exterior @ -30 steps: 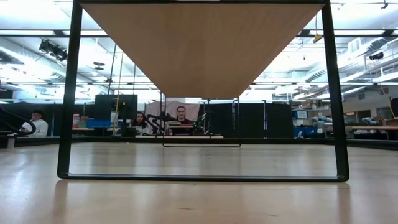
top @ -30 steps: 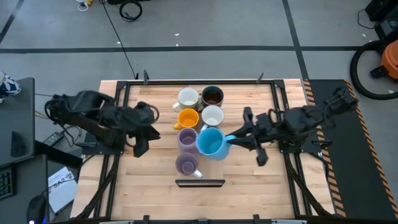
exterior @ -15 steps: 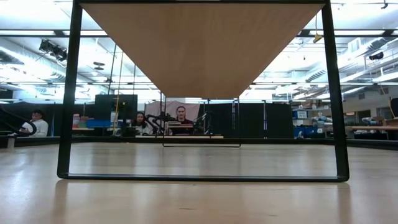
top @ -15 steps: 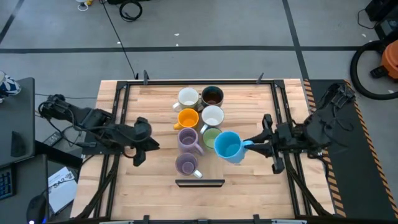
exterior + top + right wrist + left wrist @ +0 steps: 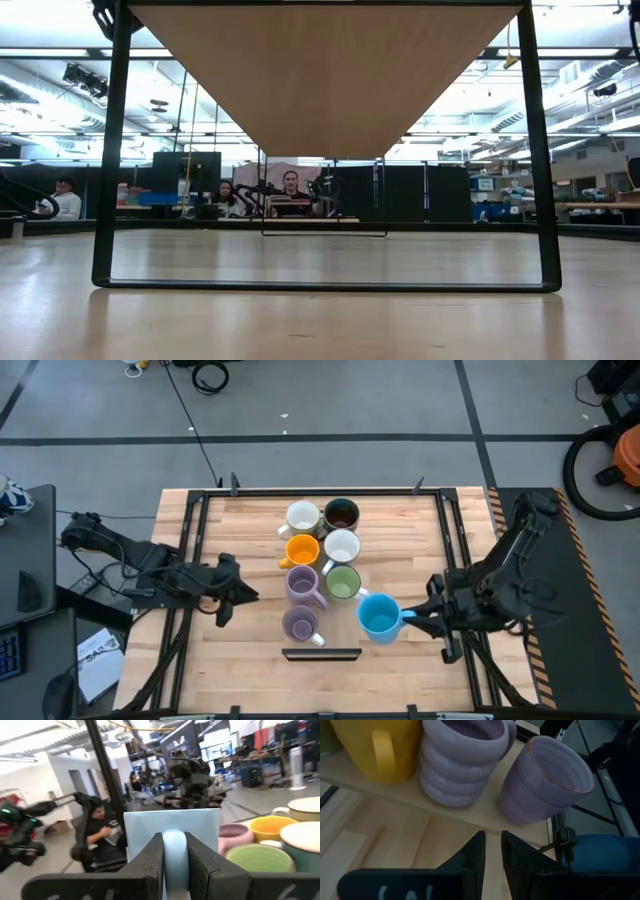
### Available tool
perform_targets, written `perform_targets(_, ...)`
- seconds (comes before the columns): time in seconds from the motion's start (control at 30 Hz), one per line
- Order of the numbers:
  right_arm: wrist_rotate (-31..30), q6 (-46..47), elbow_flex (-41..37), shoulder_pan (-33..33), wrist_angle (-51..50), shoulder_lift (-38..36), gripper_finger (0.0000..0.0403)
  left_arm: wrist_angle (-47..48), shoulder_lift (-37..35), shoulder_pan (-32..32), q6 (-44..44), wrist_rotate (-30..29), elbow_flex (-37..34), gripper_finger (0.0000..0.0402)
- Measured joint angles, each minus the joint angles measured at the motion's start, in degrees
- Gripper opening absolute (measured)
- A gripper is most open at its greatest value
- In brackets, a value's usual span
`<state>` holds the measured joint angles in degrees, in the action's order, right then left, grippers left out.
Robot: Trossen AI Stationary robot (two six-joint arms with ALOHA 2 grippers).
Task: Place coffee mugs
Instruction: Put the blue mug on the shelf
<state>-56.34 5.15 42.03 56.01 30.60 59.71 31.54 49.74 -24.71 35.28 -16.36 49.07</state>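
Note:
Seven mugs stand in a cluster on their bases in the high view: a white mug point(image 5: 302, 517), a dark grey mug point(image 5: 341, 514), an orange mug point(image 5: 302, 550), a second white mug point(image 5: 342, 546), a lavender mug point(image 5: 303, 585), a green mug point(image 5: 343, 582) and a second lavender mug point(image 5: 300, 624). The light blue mug point(image 5: 379, 617) is to the near right of the green one, and my right gripper point(image 5: 410, 615) is shut on it. My left gripper point(image 5: 228, 590) is slightly open and holds nothing. It is left of the lavender mugs point(image 5: 462, 760). My right gripper pinches the light blue mug's handle point(image 5: 174, 851) between its two fingers. They come level from the table's right side. The mug is upright with its opening up point(image 5: 377, 615). Its base is off the table.
Black frame rails point(image 5: 190, 560) run along the table's left and right edges. A black bar point(image 5: 322, 654) lies by the near edge in front of the mugs. Bare wood point(image 5: 250, 635) lies on both sides of the cluster. People sit in the room beyond.
My right gripper has carried the light blue mug from over the green mug toward the table's near right, uncovering the green mug. My left arm has come down lower, and its gripper has shifted slightly toward the near edge.

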Motion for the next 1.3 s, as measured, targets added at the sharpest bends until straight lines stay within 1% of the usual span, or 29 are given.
perform_targets(0.13,-0.99,-2.55,-3.78,0.18,8.23,2.75,0.0058,-2.29,0.04,0.0,-0.47,-0.08,-1.75,0.0068)
perform_targets(0.17,-1.42,-3.09,-4.33,0.18,9.01,3.57,0.0058,-2.46,0.05,0.0,-0.51,-0.21,-1.85,0.0068)
perform_targets(0.3,-1.79,-5.26,-4.99,0.1,10.11,6.9,0.0058,-3.52,0.07,0.0,-2.09,-1.65,-1.85,0.0068)
perform_targets(0.43,-2.3,-6.1,-4.99,-0.7,12.64,10.47,0.0058,-5.9,0.07,0.0,-4.43,-1.88,-1.85,0.0068)
perform_targets(0.6,-4.38,-7.94,-4.99,-3.13,15.33,14.84,0.0058,-6.52,0.07,-0.02,-4.52,-1.86,-1.85,0.0068)
perform_targets(0.9,-3.85,-10.25,-4.97,-5.42,22.52,21.75,0.0058,-6.5,0.08,-0.02,-4.52,-1.86,-1.85,0.0068)
perform_targets(1.03,-3.58,-10.32,-4.97,-5.67,25.34,24.06,0.0058,-6.5,0.09,-0.01,-4.52,-1.86,-1.85,0.0068)
perform_targets(1.3,-3.56,-8.35,-4.97,-7.06,27.11,28.11,0.0062,-6.46,0.09,-0.02,-4.52,-1.85,-1.85,0.0068)
